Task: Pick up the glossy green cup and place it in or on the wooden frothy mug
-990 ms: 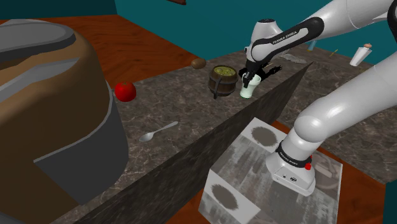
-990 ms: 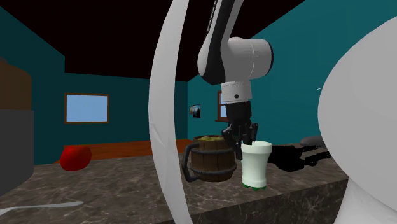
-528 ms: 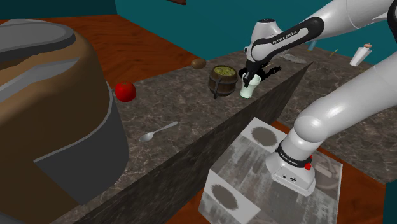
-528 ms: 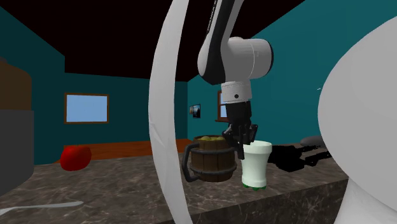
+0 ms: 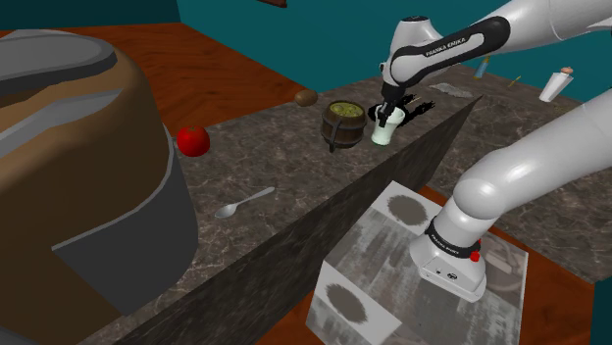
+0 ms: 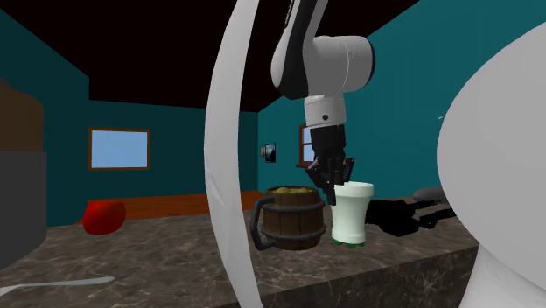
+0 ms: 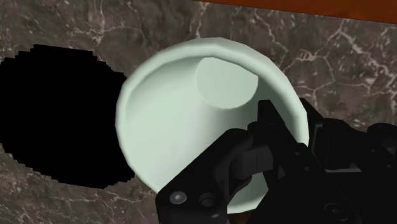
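Since the earlier frame we see the arm has risen a little and carried the pale green cup (image 5: 385, 128) up with it, so its base now sits higher against the wooden mug (image 5: 342, 124) than it did.

From the shoulder view, the gripper (image 5: 388, 111) comes down onto the cup's rim, just beside the wooden mug on the shoulder view's right. Both are near the far end of the dark stone worktop (image 5: 284, 176). A red fruit (image 5: 192, 140) and a spoon (image 5: 243, 203) lie well apart from them, toward the view's left.

In the second exterior view, the gripper (image 6: 337, 185) pinches the rim of the pale green cup (image 6: 352, 214), which stands upright with a darker green base. The wooden mug (image 6: 293, 219), topped with yellowish froth, is just beside it on this view's left, handle turned away from the cup.

Through the wrist view, we look into the pale green cup (image 7: 178, 121). The gripper (image 7: 299, 137) is narrowed on its wall, one finger inside and one outside. Below lies the worktop (image 7: 83, 25), with a jagged black patch (image 7: 57, 121) beside the cup.
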